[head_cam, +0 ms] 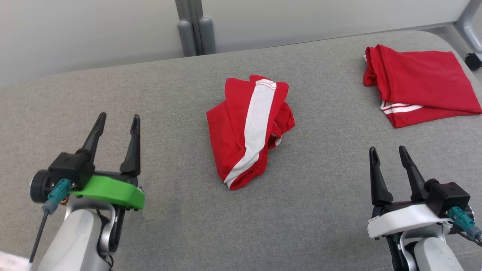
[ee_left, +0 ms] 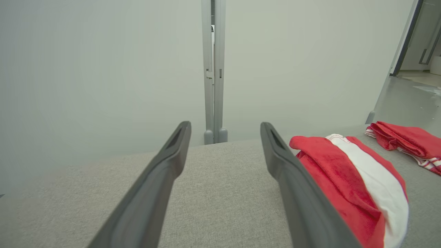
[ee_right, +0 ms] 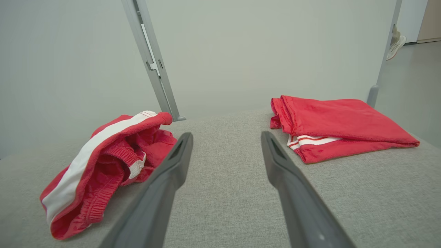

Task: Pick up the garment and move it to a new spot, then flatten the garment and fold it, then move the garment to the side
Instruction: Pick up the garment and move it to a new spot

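Observation:
A crumpled red garment (head_cam: 248,130) with a broad white stripe lies bunched in the middle of the grey fabric surface (head_cam: 320,195). It shows again at the right of the left wrist view as the garment (ee_left: 348,182), and at the left of the right wrist view as the garment (ee_right: 103,165). My left gripper (head_cam: 117,121) hovers open at the lower left, well clear of the cloth, its fingers (ee_left: 165,172) holding nothing. At the lower right my right gripper (head_cam: 388,151) also stands open and empty, fingers (ee_right: 172,168) apart over bare fabric.
A second red garment (head_cam: 418,84) with thin white stripes lies folded flat at the far right, near the surface's rounded edge; the right wrist view shows this folded garment (ee_right: 337,125) ahead. A pale wall and a grey post (head_cam: 196,30) stand behind.

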Available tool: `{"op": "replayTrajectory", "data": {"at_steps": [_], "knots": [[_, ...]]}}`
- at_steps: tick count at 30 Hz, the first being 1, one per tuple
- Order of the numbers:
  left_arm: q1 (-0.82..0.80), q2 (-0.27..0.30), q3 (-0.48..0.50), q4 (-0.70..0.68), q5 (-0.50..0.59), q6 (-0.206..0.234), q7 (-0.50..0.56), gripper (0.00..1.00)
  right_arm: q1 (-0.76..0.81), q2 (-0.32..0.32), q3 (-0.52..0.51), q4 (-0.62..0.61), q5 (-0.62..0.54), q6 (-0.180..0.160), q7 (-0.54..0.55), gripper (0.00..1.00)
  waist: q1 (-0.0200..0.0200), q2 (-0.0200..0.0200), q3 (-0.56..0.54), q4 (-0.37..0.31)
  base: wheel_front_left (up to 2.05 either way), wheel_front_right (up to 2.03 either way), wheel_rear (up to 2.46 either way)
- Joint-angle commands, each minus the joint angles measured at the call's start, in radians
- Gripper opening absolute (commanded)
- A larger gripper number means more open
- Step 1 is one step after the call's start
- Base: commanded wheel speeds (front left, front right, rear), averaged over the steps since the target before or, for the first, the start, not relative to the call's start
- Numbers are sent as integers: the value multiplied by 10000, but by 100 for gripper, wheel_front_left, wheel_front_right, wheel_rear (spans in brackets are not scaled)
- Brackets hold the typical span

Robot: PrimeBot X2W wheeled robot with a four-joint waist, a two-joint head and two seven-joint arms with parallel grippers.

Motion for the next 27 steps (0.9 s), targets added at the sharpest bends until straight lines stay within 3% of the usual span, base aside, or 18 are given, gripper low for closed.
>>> {"op": "replayTrajectory", "data": {"at_steps": [1, 8, 17, 27], "knots": [[396, 102, 264, -190, 70, 67, -2, 100, 177, -50, 33, -26, -77, -17, -30, 100, 1, -1, -246, 285, 0, 0, 0], [1965, 4, 1567, -1179, 463, 147, -4, 100, 308, -91, 118, -80, -91, -17, -29, 100, 1, -1, -509, 549, 0, 0, 0], [3343, -565, 2761, -1586, 794, -556, -5, 100, 605, -175, 133, -104, -25, -17, -30, 100, 1, -1, -688, 881, 0, 0, 0], [3704, -907, 3141, -1265, 1202, -1196, -6, 100, 758, -187, 225, -157, 39, -17, -29, 100, 1, -1, -670, 1079, 0, 0, 0]]}}
